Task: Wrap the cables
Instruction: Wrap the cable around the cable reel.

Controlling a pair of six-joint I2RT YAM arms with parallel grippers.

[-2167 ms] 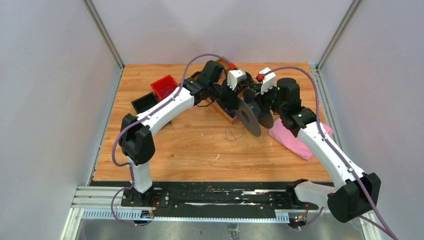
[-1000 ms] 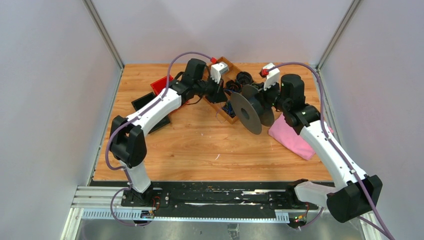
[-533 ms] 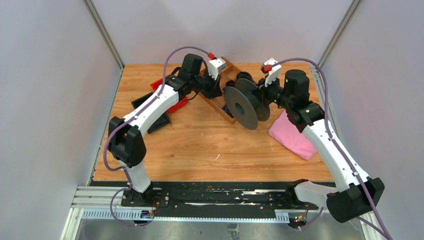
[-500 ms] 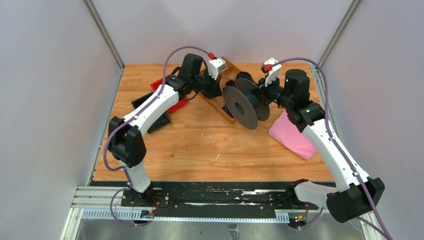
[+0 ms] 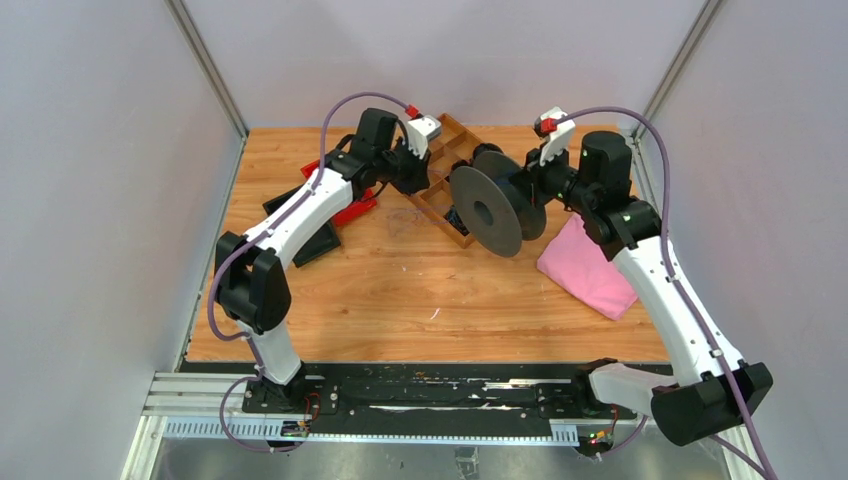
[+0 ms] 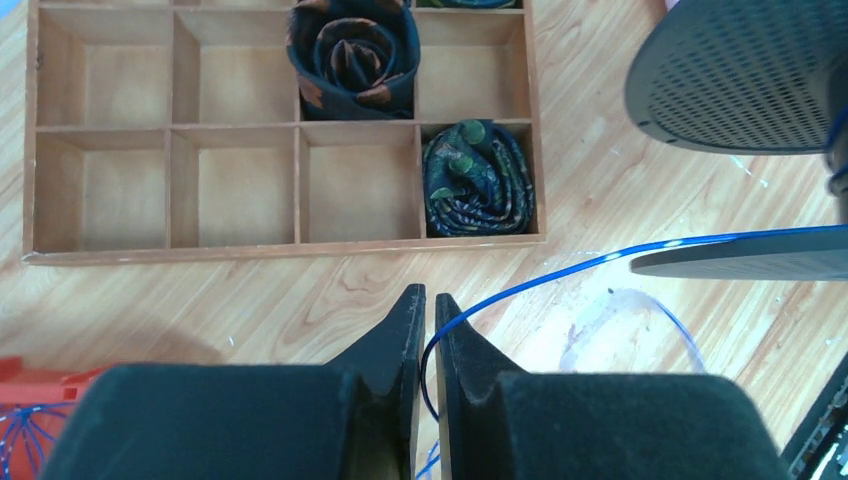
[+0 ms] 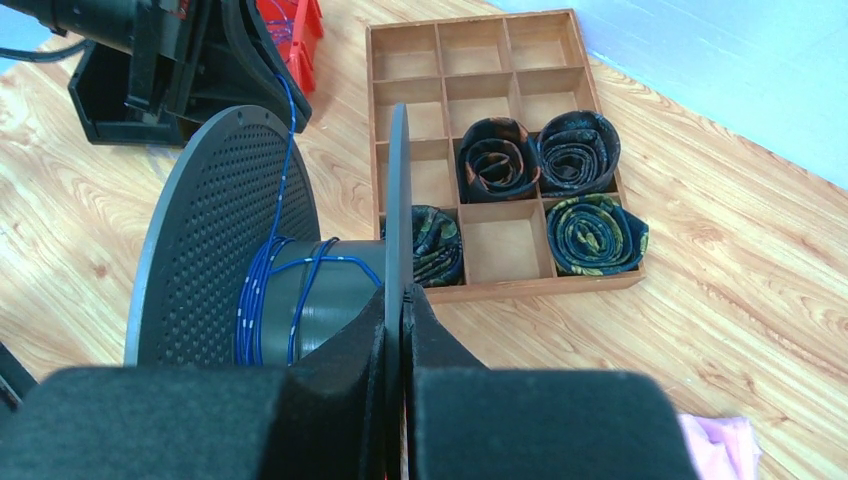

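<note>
A thin blue cable (image 6: 560,275) runs from between my left gripper's fingertips across the wood to the dark grey spool (image 6: 740,75). My left gripper (image 6: 430,295) is shut on this cable, just in front of the wooden tray, and also shows in the top view (image 5: 410,170). My right gripper (image 7: 403,292) is shut on the spool's near flange and holds the spool (image 5: 487,212) up on edge above the table. Several blue turns (image 7: 262,300) lie on the spool's hub, and one strand (image 7: 287,150) rises over the perforated flange.
A wooden compartment tray (image 5: 452,122) with rolled dark ties (image 6: 478,180) sits at the back centre, close behind both grippers. A red bin (image 5: 345,205) and black holder (image 5: 310,240) lie under the left arm. A pink cloth (image 5: 585,265) lies at the right.
My left gripper has drawn back and to the left, away from the spool, with the cable. My right gripper has turned and shifted the spool. The loose loop over the table is still there.
</note>
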